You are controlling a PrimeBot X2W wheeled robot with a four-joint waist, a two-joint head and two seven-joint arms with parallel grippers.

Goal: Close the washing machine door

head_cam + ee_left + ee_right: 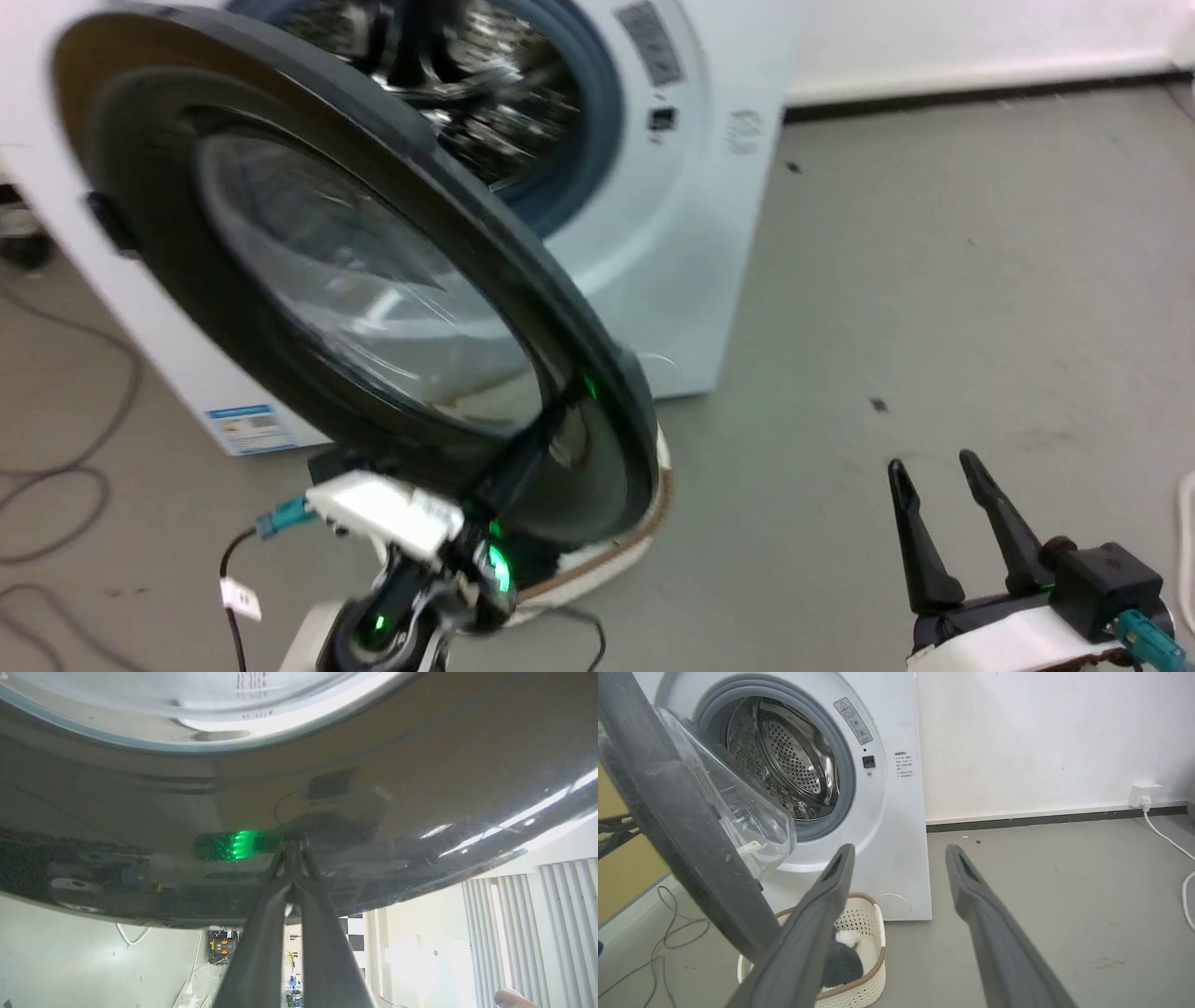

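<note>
The grey floor (934,280) takes the right half of the head view. The white machine (691,233) stands at the upper left, its steel drum (794,760) and grey gasket (847,779) uncovered. The door (373,280) is open, swung out from the machine across the left and centre of the head view. In the right wrist view it runs down the left edge, with its clear glass bowl bulging toward the drum. A cream basket (866,917) sits on the floor just in front of the machine, low in the right wrist view, with something soft, grey and white (840,963), inside. The left hand (293,842) has its fingers pressed together, tips touching the door's glossy dark outer face at the centre of the left wrist view. The right hand (932,459), at the lower right of the head view, has its fingers apart over bare floor and holds nothing. Thin cables (65,467) loop on the floor at the left edge.
</note>
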